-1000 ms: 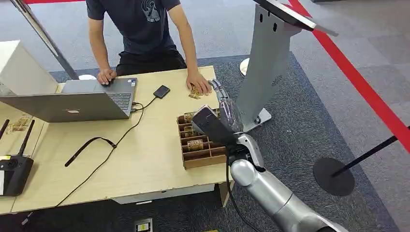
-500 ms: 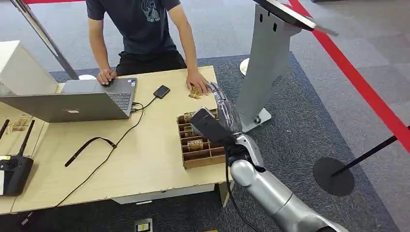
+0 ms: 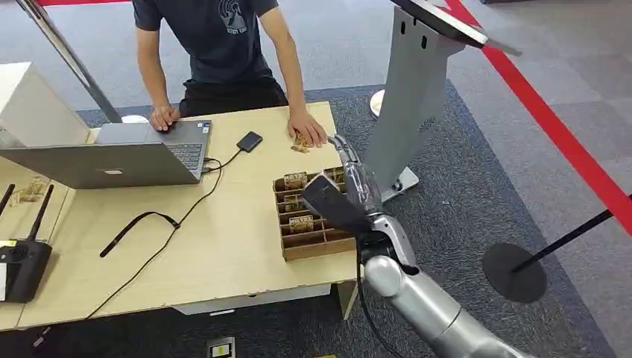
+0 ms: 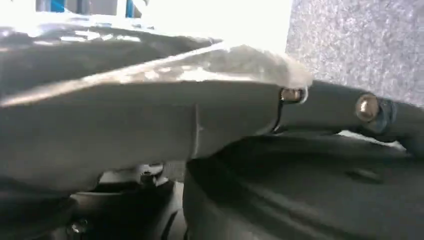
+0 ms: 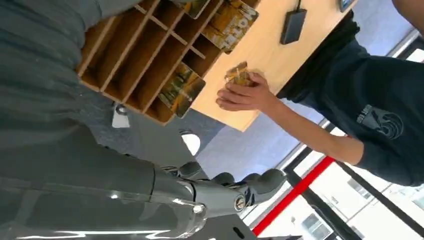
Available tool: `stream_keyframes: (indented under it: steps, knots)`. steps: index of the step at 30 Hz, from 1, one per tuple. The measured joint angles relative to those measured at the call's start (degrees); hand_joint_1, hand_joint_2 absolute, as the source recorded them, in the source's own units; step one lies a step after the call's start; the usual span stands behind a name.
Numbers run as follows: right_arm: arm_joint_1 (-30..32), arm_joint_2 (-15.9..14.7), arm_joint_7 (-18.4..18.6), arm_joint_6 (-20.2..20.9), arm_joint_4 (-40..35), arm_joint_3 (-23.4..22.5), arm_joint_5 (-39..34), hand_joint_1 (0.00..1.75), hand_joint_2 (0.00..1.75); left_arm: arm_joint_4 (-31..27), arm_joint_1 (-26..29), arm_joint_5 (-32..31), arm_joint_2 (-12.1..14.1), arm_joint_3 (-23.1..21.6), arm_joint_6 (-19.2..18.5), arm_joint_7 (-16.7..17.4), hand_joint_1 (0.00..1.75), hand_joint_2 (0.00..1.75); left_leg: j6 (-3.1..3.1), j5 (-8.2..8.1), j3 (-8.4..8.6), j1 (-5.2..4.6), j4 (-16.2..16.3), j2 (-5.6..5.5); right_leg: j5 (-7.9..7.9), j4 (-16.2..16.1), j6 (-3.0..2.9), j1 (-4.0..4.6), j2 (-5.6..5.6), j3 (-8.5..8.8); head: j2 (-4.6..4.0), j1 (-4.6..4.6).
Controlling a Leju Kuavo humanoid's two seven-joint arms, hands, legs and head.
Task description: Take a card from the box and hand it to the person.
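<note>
A wooden compartment box (image 3: 317,247) sits at the table's right front edge, with yellow-patterned cards (image 3: 301,222) standing in its slots. My right hand (image 3: 355,175) hovers over the box's far right corner, fingers stretched out and apart toward the person, holding nothing. The person's hand (image 3: 307,128) rests on a small pile of cards (image 3: 299,142) on the table just beyond my fingertips. In the right wrist view, the box (image 5: 125,60), its cards (image 5: 182,90) and the person's hand (image 5: 245,95) over a card (image 5: 238,75) lie past my empty fingers (image 5: 250,187). My left hand (image 4: 150,115) is a close grey blur.
A person stands behind the table, the other hand on an open laptop (image 3: 119,156). A phone (image 3: 249,141), a cable (image 3: 160,224) and a black controller (image 3: 22,265) lie on the table (image 3: 223,261). A grey kiosk stand (image 3: 414,89) rises close to my right arm.
My right hand has drawn back a little from the person's hand, toward me and to the right. The person's hand stays on the cards.
</note>
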Motion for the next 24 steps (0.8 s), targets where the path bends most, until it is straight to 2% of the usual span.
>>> stream_keyframes:
  steps: [5,24]
  knots:
    - [2.6,-1.3,1.6,0.0,-3.4,-0.5,1.3,0.00,1.75,0.0,0.3,-0.1,-0.2,0.0,-0.2,-1.6,0.00,1.75,0.01,-0.01,0.01,0.00,0.0,-0.01,0.00,0.0,0.00,0.00,0.00,0.00,0.00,0.00]
    - [5.5,-3.0,3.5,1.4,-9.7,-1.7,4.7,0.00,1.75,0.0,0.3,-0.1,-0.1,0.0,-0.5,-1.8,0.00,1.75,0.01,0.00,0.02,0.00,0.0,-0.01,0.00,0.0,0.00,0.00,0.00,0.02,0.00,0.00]
